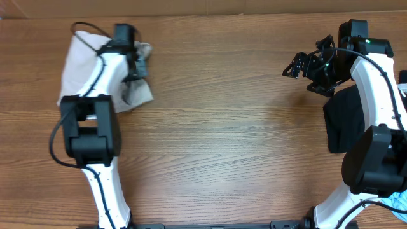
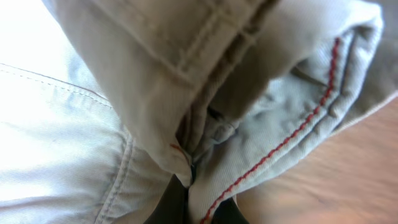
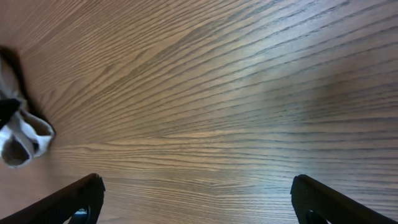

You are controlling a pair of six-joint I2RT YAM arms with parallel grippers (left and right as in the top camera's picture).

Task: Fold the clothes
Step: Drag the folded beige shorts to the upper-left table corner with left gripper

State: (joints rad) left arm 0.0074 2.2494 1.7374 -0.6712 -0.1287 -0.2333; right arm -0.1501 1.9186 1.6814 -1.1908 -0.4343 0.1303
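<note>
The beige khaki shorts (image 1: 77, 70) lie bunched at the table's far left, partly under my left arm. My left gripper (image 1: 135, 63) is shut on a fold of the shorts at their right edge. In the left wrist view the beige cloth with red stitching (image 2: 292, 134) fills the frame, pinched between the dark fingers (image 2: 198, 202). My right gripper (image 1: 299, 66) is open and empty above bare wood at the far right; its fingertips (image 3: 199, 199) stand wide apart.
A black garment (image 1: 346, 117) lies at the right edge under my right arm. A small light blue cloth (image 1: 397, 202) shows at the bottom right corner. The shorts and left arm show far off in the right wrist view (image 3: 18, 134). Wooden table (image 1: 222, 127).
</note>
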